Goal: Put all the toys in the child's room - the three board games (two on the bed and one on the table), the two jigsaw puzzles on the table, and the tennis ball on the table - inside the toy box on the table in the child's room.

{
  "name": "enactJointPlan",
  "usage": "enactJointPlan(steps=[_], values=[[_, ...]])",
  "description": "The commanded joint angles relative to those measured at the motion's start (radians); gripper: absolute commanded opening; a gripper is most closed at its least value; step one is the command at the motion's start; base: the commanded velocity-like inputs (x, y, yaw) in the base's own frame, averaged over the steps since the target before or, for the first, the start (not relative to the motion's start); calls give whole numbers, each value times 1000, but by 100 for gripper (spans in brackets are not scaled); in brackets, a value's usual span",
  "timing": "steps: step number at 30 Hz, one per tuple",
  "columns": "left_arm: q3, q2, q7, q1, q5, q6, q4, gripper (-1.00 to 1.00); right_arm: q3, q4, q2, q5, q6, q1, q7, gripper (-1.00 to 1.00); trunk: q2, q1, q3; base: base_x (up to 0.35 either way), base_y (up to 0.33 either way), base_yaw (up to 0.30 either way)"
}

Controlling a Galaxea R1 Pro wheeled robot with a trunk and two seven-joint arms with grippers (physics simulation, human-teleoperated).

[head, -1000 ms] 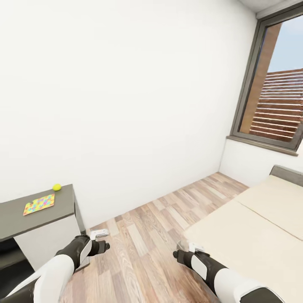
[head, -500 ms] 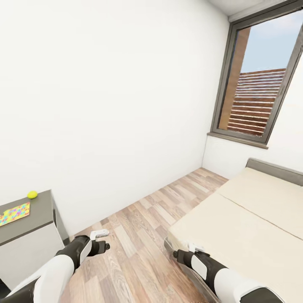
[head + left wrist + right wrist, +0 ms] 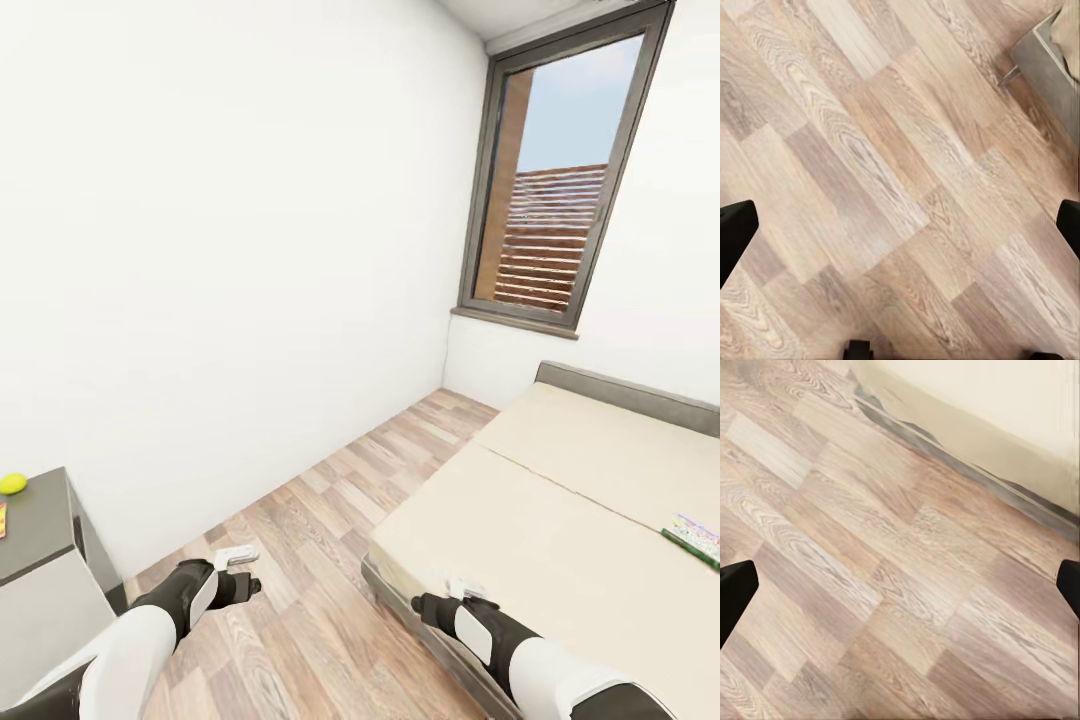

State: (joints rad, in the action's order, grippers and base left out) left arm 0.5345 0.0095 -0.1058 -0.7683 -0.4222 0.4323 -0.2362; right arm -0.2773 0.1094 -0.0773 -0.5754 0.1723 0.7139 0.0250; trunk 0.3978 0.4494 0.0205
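Two arms hang low over the wood-plank floor [image 3: 330,560], each empty-handed. The left gripper [image 3: 245,570] sits above bare boards; in its wrist view the dark fingertips [image 3: 735,232] stand wide apart at the picture's edges, released, nothing between them. The right gripper [image 3: 440,598] is just beside the near corner of the bed [image 3: 560,520]; its fingertips [image 3: 735,589] are likewise spread, with the bed's grey frame and beige mattress side running past ahead. One board game [image 3: 697,540], green-edged and brightly printed, lies flat on the mattress at the far right. The tennis ball [image 3: 12,483] rests on the dark grey table [image 3: 40,525] at the far left, by a sliver of a jigsaw puzzle [image 3: 2,520]. A tall grey-framed window [image 3: 550,190] stands beyond.
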Motion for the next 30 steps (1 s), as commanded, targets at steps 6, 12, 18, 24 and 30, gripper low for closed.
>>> enactJointPlan(steps=[6,12,18,24,30], values=[[7,0,-8,0,-11,5,-2,100,-8,1,1,-8,2,1,3,100,2,1,7,-2,0,-257],[7,0,-8,0,-12,5,-2,100,-8,1,1,-8,0,1,2,100,2,1,12,0,0,-256],[7,0,-8,0,-11,5,-3,100,-8,1,3,-8,-2,0,1,100,2,1,18,0,0,-256],[8,0,-8,-1,-10,5,-4,100,-7,1,8,-8,-6,-1,0,100,2,1,23,0,0,-256],[10,2,-8,-1,-10,5,-5,100,-7,1,8,-8,-18,-1,0,100,2,1,27,0,0,-256]])
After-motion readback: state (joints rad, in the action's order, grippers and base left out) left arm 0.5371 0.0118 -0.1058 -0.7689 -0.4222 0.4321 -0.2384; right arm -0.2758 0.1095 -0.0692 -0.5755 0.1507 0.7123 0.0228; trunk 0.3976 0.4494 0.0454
